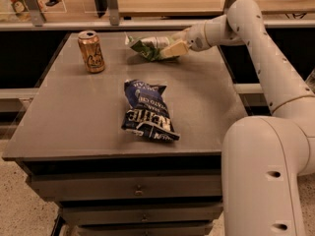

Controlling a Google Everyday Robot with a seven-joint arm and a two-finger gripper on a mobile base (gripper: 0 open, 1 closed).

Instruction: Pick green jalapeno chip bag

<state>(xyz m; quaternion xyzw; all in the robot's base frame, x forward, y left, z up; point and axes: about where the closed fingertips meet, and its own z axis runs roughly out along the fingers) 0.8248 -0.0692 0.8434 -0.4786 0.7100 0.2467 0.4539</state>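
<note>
The green jalapeno chip bag point(144, 47) is a small crumpled green foil bag with a pale patch. It lies at the back of the grey table point(74, 117), right of centre. My gripper point(172, 48) reaches in from the right on the white arm point(256, 38). It sits at the bag's right end and overlaps it, low over the table top. The bag still rests on the table.
A dark blue chip bag point(146, 110) with white lettering lies in the middle of the table. A gold drink can point(91, 51) stands upright at the back left. A shelf rail point(113, 24) runs behind the table. The robot's white base point(266, 176) stands at the table's front right.
</note>
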